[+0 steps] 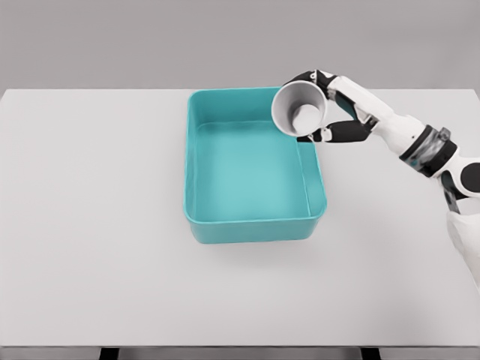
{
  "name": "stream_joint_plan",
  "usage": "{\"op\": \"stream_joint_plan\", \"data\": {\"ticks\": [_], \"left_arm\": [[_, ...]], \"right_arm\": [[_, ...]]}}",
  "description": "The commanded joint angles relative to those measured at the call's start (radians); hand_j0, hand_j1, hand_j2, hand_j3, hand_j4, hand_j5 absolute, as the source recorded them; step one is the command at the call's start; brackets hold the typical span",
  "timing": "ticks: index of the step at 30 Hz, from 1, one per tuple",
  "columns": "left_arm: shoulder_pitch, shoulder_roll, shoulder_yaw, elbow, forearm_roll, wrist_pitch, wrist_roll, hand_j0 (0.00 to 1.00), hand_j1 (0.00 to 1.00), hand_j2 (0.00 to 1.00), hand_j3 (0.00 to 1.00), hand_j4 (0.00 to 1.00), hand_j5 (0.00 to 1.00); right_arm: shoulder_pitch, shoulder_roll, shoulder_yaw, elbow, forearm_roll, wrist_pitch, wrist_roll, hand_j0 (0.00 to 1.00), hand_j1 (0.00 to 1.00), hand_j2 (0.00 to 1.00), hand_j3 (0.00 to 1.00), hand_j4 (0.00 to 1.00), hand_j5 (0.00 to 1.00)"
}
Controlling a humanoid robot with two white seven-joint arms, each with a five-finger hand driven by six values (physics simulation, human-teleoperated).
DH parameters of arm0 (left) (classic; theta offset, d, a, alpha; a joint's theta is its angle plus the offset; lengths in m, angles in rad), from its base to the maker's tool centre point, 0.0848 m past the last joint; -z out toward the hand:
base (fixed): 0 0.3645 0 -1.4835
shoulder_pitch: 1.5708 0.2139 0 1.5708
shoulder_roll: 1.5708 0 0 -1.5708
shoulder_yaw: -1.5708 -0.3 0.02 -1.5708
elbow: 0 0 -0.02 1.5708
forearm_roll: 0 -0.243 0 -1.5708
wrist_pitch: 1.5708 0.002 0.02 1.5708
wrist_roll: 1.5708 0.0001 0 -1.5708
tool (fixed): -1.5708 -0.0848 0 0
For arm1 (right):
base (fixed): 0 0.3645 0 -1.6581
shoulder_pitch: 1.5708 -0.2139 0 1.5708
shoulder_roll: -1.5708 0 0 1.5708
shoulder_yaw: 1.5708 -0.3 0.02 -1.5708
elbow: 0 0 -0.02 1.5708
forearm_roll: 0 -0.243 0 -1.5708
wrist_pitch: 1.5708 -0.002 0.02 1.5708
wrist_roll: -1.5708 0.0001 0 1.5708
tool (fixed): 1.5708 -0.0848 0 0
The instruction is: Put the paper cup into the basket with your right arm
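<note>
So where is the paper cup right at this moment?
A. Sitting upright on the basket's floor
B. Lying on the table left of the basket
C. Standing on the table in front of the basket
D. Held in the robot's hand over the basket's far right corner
D: the right hand grips the paper cup, tipped on its side with its mouth toward the camera, over the far right corner of the teal basket.

Matt paper cup (298, 109); smooth plastic basket (255, 225)

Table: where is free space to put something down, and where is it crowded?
The table is bare left of the teal basket and along the front edge. The basket floor is also bare. It is crowded at the basket's far right corner, where the right hand holds the paper cup.
</note>
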Motion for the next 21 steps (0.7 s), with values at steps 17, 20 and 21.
{"op": "stream_joint_plan", "data": {"ticks": [17, 20, 21], "left_arm": [[0.002, 0.000, 0.000, -0.001, 0.000, 0.000, 0.000, 1.00, 1.00, 1.00, 1.00, 1.00, 1.00], [0.002, 0.000, 0.000, -0.001, 0.000, 0.000, 0.000, 1.00, 1.00, 1.00, 1.00, 1.00, 1.00], [0.000, 0.000, 0.000, -0.001, 0.000, 0.000, 0.000, 1.00, 1.00, 1.00, 1.00, 1.00, 1.00]], "right_arm": [[-0.074, 0.006, 0.116, -0.018, 0.113, 0.037, 0.000, 0.57, 0.57, 0.57, 0.57, 0.57, 0.57], [-0.077, 0.006, 0.122, -0.018, 0.136, 0.037, 0.000, 0.57, 0.57, 0.57, 0.57, 0.57, 0.57], [-0.080, 0.006, 0.132, -0.016, 0.150, 0.038, 0.000, 0.57, 0.57, 0.57, 0.57, 0.57, 0.57]]}}
